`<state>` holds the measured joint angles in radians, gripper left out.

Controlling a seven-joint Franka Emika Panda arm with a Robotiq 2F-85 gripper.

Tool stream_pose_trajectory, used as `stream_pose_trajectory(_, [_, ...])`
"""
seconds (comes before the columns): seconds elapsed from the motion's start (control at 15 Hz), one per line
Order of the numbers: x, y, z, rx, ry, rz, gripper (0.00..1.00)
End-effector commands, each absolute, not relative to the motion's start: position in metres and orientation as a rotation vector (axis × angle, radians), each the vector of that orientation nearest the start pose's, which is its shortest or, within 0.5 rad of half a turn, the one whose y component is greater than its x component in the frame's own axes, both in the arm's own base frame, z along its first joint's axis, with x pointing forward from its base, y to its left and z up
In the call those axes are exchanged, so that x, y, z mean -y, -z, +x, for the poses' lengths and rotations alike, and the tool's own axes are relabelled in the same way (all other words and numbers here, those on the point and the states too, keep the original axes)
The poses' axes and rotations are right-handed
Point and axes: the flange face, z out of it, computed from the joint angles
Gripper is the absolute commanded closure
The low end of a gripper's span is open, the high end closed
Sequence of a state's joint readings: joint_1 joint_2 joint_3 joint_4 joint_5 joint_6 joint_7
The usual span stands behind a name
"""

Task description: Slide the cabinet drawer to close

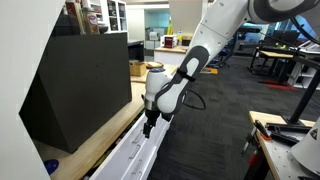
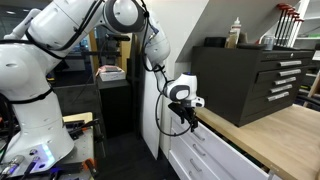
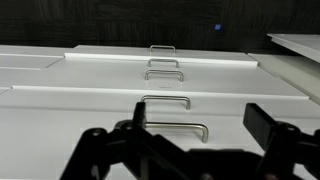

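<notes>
A white cabinet with several drawers (image 1: 135, 152) stands under a wooden countertop; it also shows in the other exterior view (image 2: 215, 155). In the wrist view the drawer fronts (image 3: 90, 110) carry metal bar handles (image 3: 176, 127). One narrower drawer front (image 3: 160, 58) farther off stands out a little from the rest. My gripper (image 3: 200, 113) is open, with its fingers apart on either side of the nearest handle, close to the drawer face. It shows in both exterior views (image 1: 148, 128) (image 2: 190, 120), pointing at the upper drawers near the cabinet's end.
A black tool chest (image 1: 80, 85) (image 2: 250, 80) stands on the wooden countertop (image 2: 280, 135), with bottles (image 2: 235, 32) on top. A dark cart (image 2: 110, 95) stands behind the arm. Desks and equipment (image 1: 285, 60) fill the room beyond the carpeted floor.
</notes>
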<state>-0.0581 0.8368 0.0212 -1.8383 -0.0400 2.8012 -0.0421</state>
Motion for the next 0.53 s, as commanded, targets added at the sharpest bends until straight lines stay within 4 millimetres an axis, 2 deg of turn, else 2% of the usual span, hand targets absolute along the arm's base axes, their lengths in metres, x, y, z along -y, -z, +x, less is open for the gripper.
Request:
stream_pose_trajectory(0.0, [0.031,-0.069,0.651,0.099,0.218,-3.152,0.00])
stream_pose_trajectory(0.47, [0.035,-0.052,0.676,0.165,0.264,-3.158,0.00])
